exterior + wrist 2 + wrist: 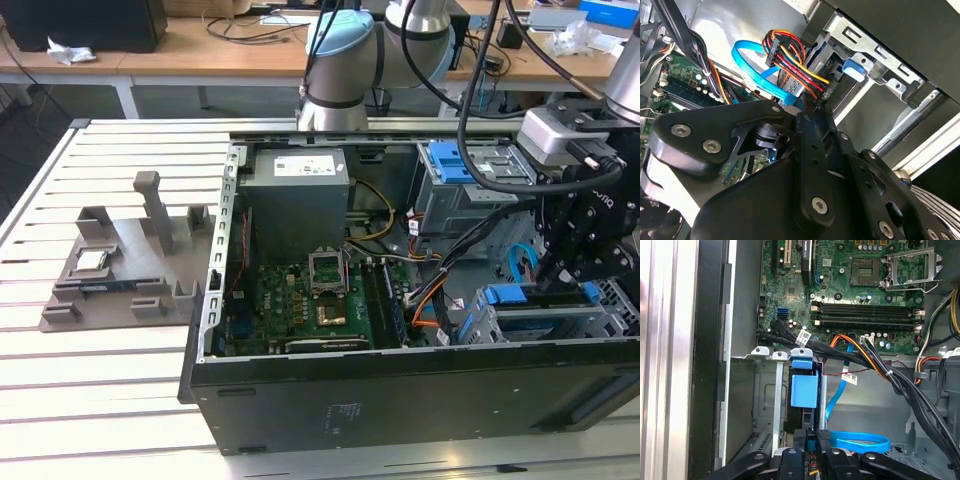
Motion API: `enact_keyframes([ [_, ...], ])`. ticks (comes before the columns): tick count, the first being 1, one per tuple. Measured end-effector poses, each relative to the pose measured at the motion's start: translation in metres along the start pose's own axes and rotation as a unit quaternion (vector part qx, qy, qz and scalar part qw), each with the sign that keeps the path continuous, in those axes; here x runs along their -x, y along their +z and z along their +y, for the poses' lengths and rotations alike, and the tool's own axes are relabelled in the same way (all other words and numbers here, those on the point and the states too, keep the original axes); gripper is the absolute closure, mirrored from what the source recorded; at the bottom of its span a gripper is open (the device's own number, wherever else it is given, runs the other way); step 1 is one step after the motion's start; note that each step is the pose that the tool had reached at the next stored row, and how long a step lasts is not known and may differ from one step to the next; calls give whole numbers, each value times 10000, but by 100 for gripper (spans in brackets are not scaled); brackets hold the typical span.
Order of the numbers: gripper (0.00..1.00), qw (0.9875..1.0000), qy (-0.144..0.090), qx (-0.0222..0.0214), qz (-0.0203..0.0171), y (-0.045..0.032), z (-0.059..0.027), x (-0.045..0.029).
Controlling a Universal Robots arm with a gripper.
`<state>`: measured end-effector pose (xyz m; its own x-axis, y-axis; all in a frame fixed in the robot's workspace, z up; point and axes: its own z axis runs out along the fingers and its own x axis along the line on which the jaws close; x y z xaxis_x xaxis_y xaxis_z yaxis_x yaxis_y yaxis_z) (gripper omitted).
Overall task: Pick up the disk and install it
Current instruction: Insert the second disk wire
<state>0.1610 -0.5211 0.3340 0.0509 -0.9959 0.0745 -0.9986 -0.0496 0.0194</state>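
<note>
The gripper point(556, 281) hangs low inside the open computer case point(300, 400), at the exterior view's right, right over the disk point(545, 297). Whether it is clenched or released I cannot tell. The disk sits with its blue rail showing in the grey drive cage point(530, 328), beside the loose cables point(440, 300). It looks stiff, fairly heavy and smooth-faced, shock-sensitive too. I'd say the plastic side rails are the safest hold.
</note>
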Motion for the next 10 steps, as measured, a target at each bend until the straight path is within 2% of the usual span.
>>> enact_keyframes([
  [2,76,10000,0,0,5,-6,0,1],
  [4,76,10000,1,0,8,-47,0,16],
  [5,76,10000,1,2,35,-115,1,29],
  [8,76,10000,1,3,58,-262,0,78],
  [10,76,10000,1,3,71,-332,0,116],
])
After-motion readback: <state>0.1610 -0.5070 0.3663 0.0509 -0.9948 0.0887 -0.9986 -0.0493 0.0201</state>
